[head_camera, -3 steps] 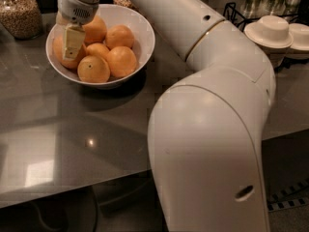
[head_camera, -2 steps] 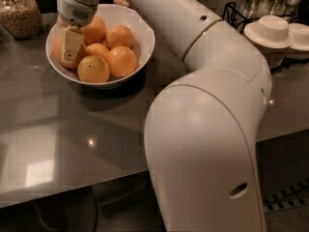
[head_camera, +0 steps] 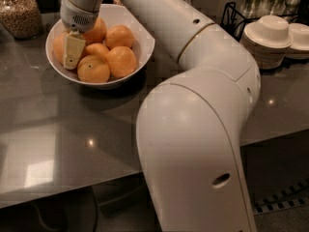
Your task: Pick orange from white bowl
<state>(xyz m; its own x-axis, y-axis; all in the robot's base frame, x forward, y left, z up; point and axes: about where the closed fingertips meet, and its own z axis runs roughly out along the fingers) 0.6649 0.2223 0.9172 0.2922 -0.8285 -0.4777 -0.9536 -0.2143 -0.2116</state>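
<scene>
A: Six oranges (head_camera: 118,35) heaped in the glossy bowl (head_camera: 143,52)?
B: Yes. The gripper (head_camera: 71,57) dips among them, its grip cannot be told; the orange (head_camera: 121,61), matte, round, lies just right. The arm (head_camera: 193,47) hides the far rim; glass jar (head_camera: 19,13) left.

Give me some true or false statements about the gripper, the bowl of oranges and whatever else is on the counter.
1. The gripper is down inside the white bowl, among the oranges. True.
2. The white bowl stands on the floor. False: it stands on the grey counter.
3. A jar of grains stands on the counter near the white bowl. True.
4. The white bowl holds a single orange. False: it holds several oranges.
</scene>
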